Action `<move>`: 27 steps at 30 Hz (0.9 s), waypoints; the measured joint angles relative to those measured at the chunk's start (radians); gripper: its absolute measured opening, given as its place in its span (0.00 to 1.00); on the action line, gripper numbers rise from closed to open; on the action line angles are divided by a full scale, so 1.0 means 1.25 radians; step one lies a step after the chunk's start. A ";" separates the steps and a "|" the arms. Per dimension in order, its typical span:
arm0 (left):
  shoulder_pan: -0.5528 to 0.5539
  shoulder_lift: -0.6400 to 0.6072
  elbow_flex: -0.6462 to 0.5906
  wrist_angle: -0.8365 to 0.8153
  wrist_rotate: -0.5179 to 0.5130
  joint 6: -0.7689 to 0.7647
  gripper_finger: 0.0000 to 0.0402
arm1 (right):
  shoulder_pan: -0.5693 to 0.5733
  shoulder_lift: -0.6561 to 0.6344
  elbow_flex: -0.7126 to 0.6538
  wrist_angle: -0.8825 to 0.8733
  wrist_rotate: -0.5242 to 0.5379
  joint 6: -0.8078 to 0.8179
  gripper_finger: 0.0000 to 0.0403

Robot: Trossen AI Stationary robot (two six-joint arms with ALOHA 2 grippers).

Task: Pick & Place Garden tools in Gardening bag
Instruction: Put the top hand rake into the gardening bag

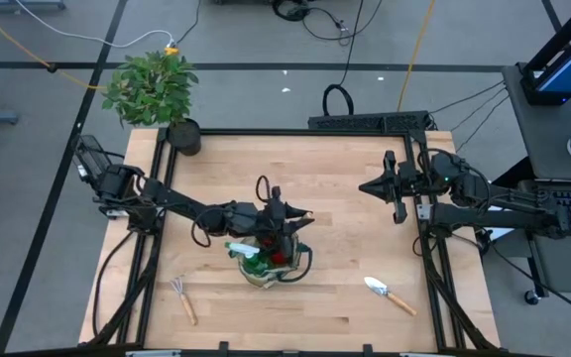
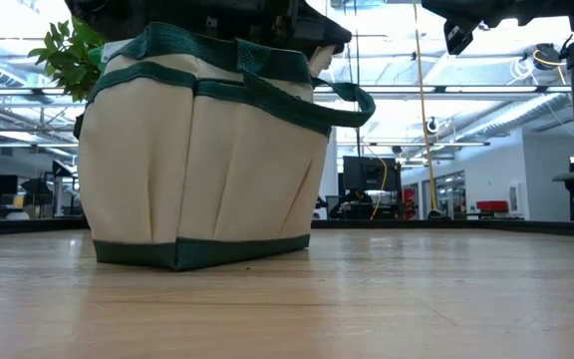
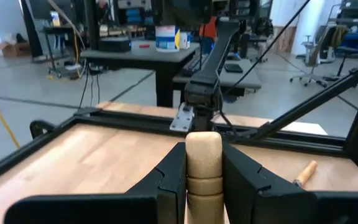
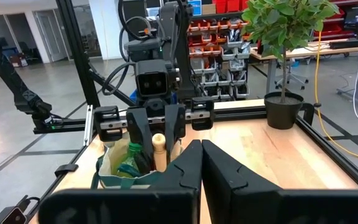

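Note:
The beige gardening bag (image 1: pixel 266 270) with green trim stands near the table's middle, toward the near edge; a green spray bottle (image 1: pixel 249 252) and a red glove (image 1: pixel 282 258) show inside it. My left gripper (image 1: pixel 290 220) hovers over the bag, shut on a wooden tool handle (image 4: pixel 158 149) that stands upright in the bag. A small rake (image 1: pixel 184 297) lies on the table left of the bag. A trowel (image 1: pixel 390 295) lies to its right. My right gripper (image 1: pixel 373 186) waits shut above the table's far right. My left gripper pinches the wooden handle near its rounded upper end (image 3: pixel 204 163) between its two fingers (image 3: pixel 174 177). The fingers come level from the table's left side and lie across the handle. The handle stands upright, and its lower part goes down into the bag (image 4: pixel 124 169); the tool's head is hidden.
A leafy plant in a black pot (image 1: pixel 157 91) stands at the table's far left corner. A black frame rail (image 1: pixel 295 132) runs along the table's edges. Bare wood lies between the bag and the right arm.

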 joint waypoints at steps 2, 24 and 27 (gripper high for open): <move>-0.003 0.000 -0.016 0.029 -0.003 0.006 0.18 | 0.000 0.000 0.000 0.000 0.000 0.000 0.00; -0.063 0.000 -0.129 0.250 -0.092 0.103 0.21 | 0.000 0.000 0.000 0.000 0.000 0.015 0.00; -0.064 0.000 -0.129 0.250 -0.093 0.120 0.21 | 0.000 0.000 0.000 0.000 0.000 0.015 0.00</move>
